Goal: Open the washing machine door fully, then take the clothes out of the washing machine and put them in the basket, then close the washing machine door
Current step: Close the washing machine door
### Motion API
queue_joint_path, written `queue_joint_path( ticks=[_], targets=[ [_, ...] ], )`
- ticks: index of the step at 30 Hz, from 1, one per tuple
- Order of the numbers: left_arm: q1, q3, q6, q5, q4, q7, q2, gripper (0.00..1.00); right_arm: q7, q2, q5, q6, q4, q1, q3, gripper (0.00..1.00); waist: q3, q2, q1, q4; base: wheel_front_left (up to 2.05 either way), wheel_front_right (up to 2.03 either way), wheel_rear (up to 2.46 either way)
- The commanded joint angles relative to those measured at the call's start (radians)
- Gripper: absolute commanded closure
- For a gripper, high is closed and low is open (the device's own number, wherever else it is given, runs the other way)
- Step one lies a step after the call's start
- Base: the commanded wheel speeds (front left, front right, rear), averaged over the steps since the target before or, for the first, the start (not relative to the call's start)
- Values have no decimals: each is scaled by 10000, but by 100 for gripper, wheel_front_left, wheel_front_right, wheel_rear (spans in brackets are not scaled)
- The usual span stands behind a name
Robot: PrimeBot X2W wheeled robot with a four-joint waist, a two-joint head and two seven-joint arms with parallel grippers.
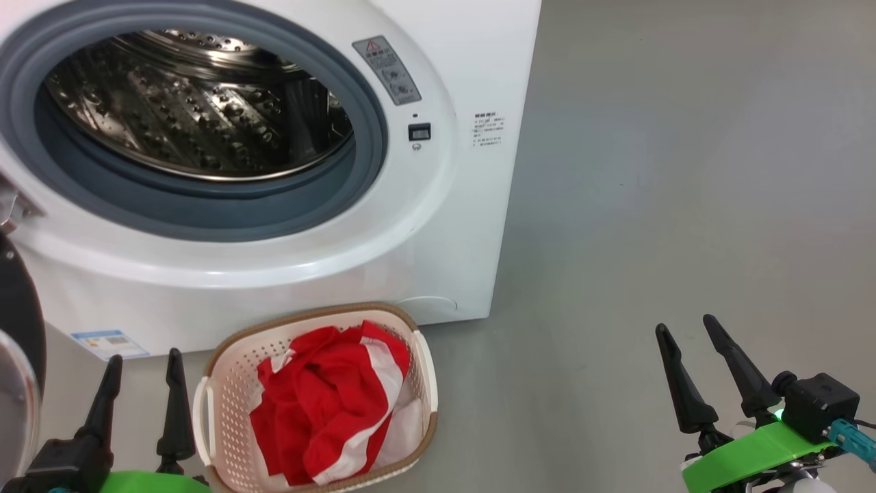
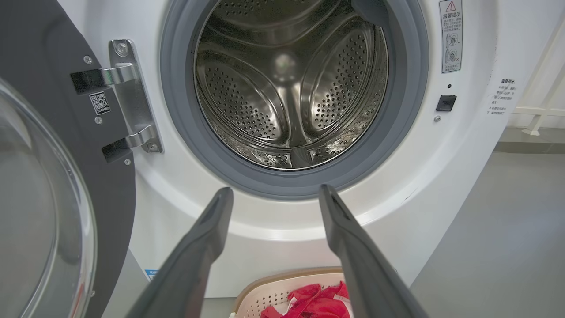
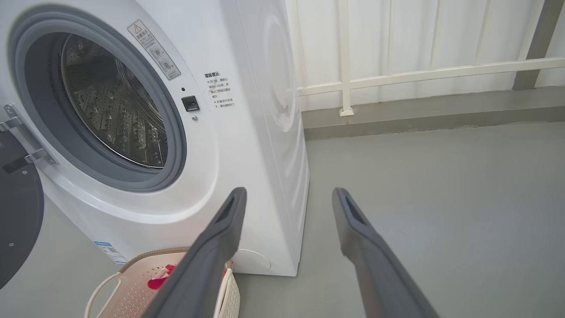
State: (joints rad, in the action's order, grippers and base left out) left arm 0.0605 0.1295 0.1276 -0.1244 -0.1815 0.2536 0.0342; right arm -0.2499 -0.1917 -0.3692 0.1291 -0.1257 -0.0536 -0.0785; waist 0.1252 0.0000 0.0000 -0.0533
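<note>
Grey floor (image 1: 684,171); clothes (image 1: 328,404) in basket (image 1: 236,390) (hinge (image 2: 132,95) from left wrist); both end effectors (image 1: 145,354) (image 1: 684,322) released

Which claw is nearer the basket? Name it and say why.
The left claw: it stands right beside the basket, by its left handle, while the right claw is far off to the other side.

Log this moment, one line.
door open | drum empty | clothes in basket | left gripper open | right gripper open | pending: close door
</note>
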Motion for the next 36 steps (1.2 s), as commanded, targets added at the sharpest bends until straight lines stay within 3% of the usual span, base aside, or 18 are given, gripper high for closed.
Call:
queue_joint_path(
  ticks=[1, 14, 36],
  targets=[
    [106, 287, 30, 37, 196, 82, 161, 0, -118, -177, 68, 16, 238, 35, -125, 0, -15, 0, 0, 13, -127, 127, 0],
    [95, 227, 28, 50, 283, 82, 161, 0, -118, -192, 65, 16, 260, 3, -117, 0, 17, 0, 0, 112, -124, 123, 1],
    [51, -5, -154, -194, 231, 82, 160, 0, -118, -279, 92, 16, 262, 2, -236, 0, -36, 0, 0, 624, -5, 5, 0]
  ],
)
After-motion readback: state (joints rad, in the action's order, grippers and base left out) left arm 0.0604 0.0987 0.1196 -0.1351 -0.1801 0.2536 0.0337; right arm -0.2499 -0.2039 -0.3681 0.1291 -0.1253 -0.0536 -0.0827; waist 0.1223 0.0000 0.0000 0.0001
